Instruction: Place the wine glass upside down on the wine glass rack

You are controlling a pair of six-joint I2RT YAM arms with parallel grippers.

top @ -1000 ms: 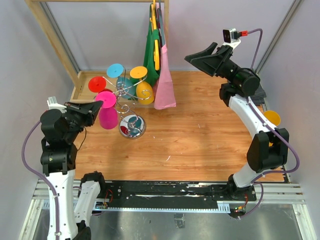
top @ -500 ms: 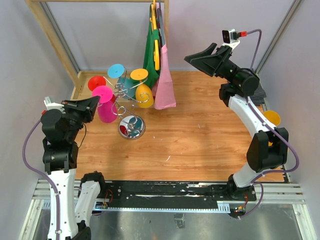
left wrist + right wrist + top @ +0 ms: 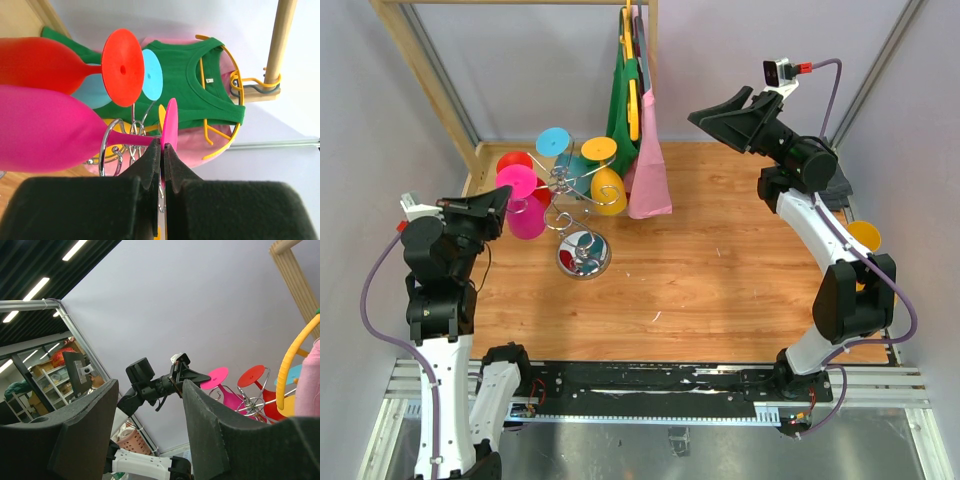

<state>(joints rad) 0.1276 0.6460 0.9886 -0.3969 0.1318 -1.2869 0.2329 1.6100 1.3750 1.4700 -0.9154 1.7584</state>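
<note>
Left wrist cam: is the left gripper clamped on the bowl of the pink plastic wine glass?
No, the left gripper pinches the rim of the flat round foot of the pink plastic wine glass, clear of its bowl.

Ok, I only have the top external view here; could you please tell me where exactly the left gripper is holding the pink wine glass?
Observer: In the left wrist view, the left gripper is shut on the foot of the pink wine glass, pinching the disc at its rim.
Operator: Thank you. Is the stem in a hook yet?
Observer: A chrome loop of the wine glass rack crosses the stem close to the bowl. I cannot tell whether the stem sits inside it.
Operator: And is the right gripper carrying anything?
Observer: No. The right wrist view shows the right gripper open with nothing between its fingers.
</note>
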